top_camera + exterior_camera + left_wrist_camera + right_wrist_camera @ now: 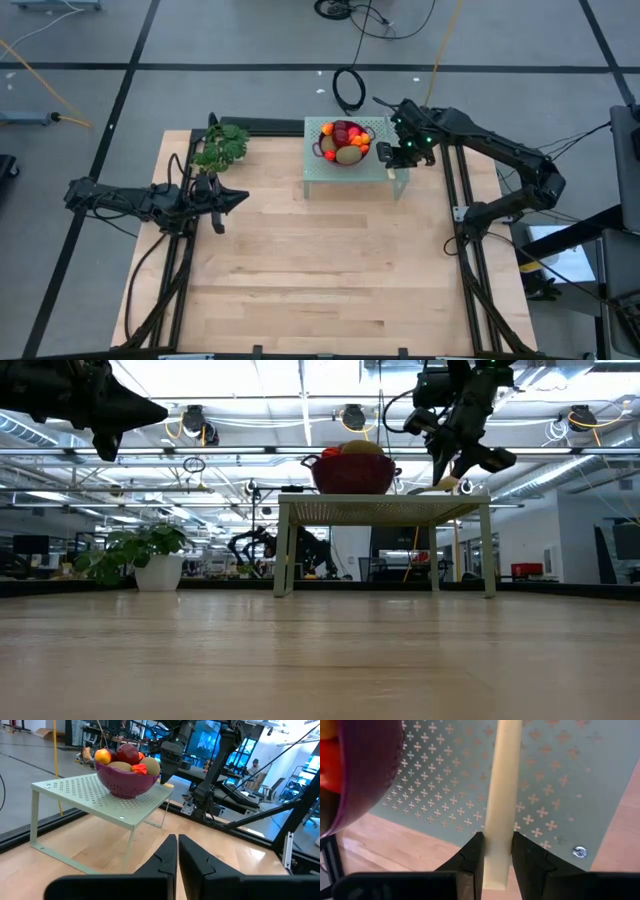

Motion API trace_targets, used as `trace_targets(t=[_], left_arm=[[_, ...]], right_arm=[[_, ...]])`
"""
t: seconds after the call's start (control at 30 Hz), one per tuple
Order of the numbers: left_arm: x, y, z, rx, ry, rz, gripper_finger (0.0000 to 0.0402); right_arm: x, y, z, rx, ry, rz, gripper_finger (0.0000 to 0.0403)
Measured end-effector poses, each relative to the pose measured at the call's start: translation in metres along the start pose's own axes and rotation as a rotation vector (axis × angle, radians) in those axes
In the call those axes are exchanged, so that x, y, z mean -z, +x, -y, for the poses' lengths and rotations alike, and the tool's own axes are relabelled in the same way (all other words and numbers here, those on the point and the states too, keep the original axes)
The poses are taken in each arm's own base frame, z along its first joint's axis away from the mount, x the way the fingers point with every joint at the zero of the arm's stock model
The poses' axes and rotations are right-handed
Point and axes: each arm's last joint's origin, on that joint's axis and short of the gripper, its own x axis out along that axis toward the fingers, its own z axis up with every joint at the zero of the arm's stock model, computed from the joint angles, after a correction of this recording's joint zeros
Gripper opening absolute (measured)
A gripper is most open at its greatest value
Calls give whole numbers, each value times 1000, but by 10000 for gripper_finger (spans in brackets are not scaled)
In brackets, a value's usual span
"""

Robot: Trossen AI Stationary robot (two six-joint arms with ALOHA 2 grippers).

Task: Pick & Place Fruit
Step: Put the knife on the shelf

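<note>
The fruit (pixel 345 143) lies heaped in a purple-red colander (pixel 127 782) standing on a small pale green perforated stand (pixel 320 178) at the table's far middle: dark red balls (pixel 129 753), brownish ovals (pixel 151 766) and orange-red pieces (pixel 102 756). My right gripper (pixel 497 847) is beside the colander's right side, above the stand's right end, shut on a slim yellowish banana (pixel 502 780). My left gripper (pixel 177 852) is shut and empty, held high over the table's left side (pixel 238 198). My right gripper pinches the yellowish banana between its two fingers, on its two long sides near one end (pixel 496 862). The banana runs on ahead of the fingers over the stand's perforated top (pixel 560 780). Whether its far end touches the stand, I cannot tell.
A leafy green sprig in a white pot (pixel 222 148) stands at the table's far left, just beyond my left gripper. The bare wooden tabletop (pixel 320 270) stretches from the stand to the near edge. Black frame rails run along the table's sides.
</note>
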Motion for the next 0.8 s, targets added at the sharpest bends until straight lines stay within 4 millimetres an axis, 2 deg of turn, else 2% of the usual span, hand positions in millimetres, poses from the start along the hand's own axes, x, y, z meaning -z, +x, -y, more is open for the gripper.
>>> trace_targets(t=[0.3, 0.57, 0.8], left_arm=[[0, 0, 0, 0, 0, 0, 21], [0, 0, 0, 0, -1, 0, 21], [0, 0, 0, 0, -4, 0, 21]], right_arm=[[0, 0, 1, 20, -2, 13, 73], [-5, 13, -1, 45, -16, -17, 73], [-5, 13, -1, 41, -21, -11, 73]])
